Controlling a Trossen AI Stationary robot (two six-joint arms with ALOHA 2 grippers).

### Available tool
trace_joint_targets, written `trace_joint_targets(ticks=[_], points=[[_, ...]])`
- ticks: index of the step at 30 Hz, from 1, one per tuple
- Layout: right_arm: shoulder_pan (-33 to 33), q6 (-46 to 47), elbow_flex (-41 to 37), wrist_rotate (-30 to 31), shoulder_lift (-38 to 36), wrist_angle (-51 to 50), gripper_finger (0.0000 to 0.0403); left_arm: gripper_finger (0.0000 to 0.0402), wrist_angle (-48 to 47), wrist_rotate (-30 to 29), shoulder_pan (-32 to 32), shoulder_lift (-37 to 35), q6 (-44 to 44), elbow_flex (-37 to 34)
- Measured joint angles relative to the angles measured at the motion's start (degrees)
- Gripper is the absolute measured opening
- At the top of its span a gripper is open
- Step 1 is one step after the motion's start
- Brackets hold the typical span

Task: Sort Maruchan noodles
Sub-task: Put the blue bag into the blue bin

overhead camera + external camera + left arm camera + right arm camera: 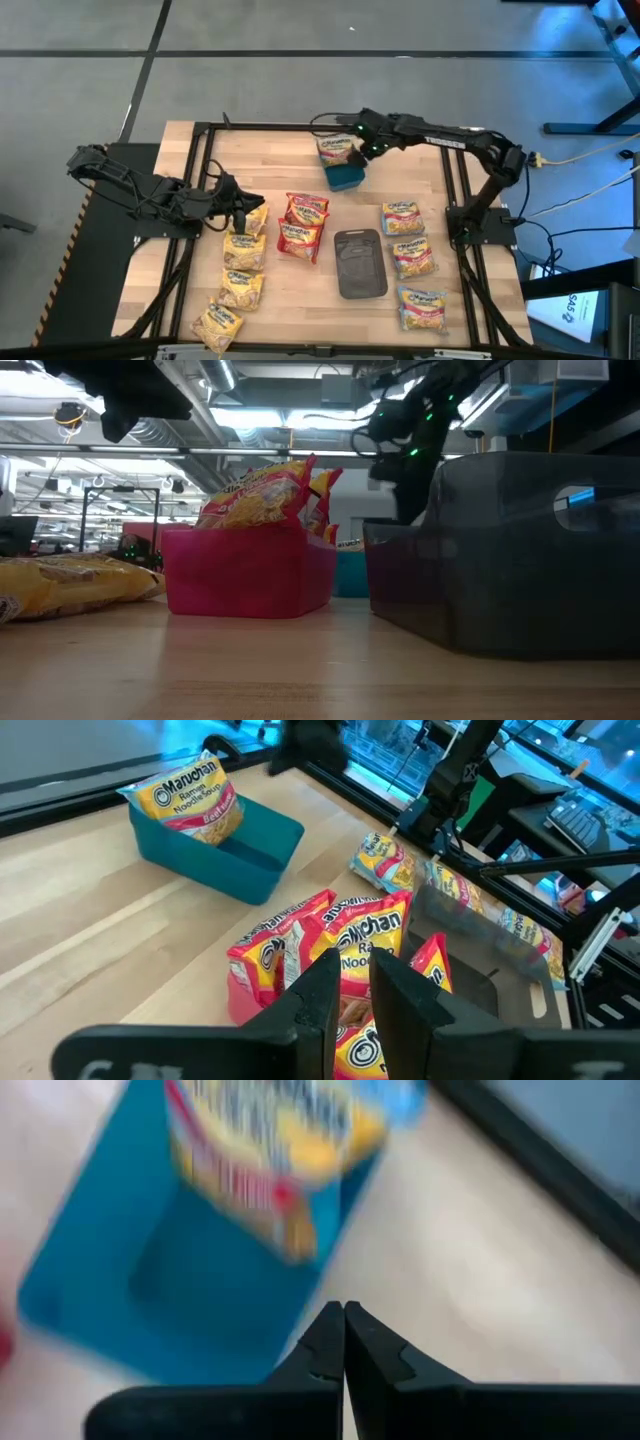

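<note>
A blue-and-pink noodle packet (337, 150) (190, 795) stands in the teal tray (348, 180) (150, 1280), leaning on one of the tray's end walls. My right gripper (360, 150) (344, 1340) hovers shut just above that tray, beside the packet. Red packets (303, 222) (340, 935) stand in the pink tray (250, 575). Several yellow packets (243, 252) lie flat at the table's left. My left gripper (240, 207) (355, 1005) hangs over the farthest of them, fingers a narrow gap apart, holding nothing. Three blue-and-pink packets (411, 256) lie at the right.
A grey tray (360, 265) (520, 580) sits between the pink tray and the right-hand packets. A black frame (455, 190) borders the wooden table. Bare wood lies along the far edge to the left of the teal tray.
</note>
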Motion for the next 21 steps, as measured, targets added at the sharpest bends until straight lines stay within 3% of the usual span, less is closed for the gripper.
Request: trace_joint_targets(ticks=[4,8,11,18,21], points=[[3.2,0.3,0.0,-3.2,-5.7,-12.2,0.0006,0.0053,-0.7,0.0,0.0,0.0,0.0,0.0],[9.1,2.0,-1.8,2.9,-13.4,-19.9,0.0006,0.0053,-0.9,0.0,0.0,0.0,0.1,0.0],[12.9,6.7,-7.5,5.1,-20.2,-19.3,0.0005,0.0053,-0.9,0.0,0.0,0.0,0.1,0.0],[19.4,23.7,-30.0,-1.4,-36.3,-8.4,0.0005,0.0053,-0.9,0.0,0.0,0.0,0.1,0.0],[21.6,29.5,-35.2,-2.3,-42.7,-6.2,0.0005,0.0053,-0.9,0.0,0.0,0.0,0.2,0.0]])
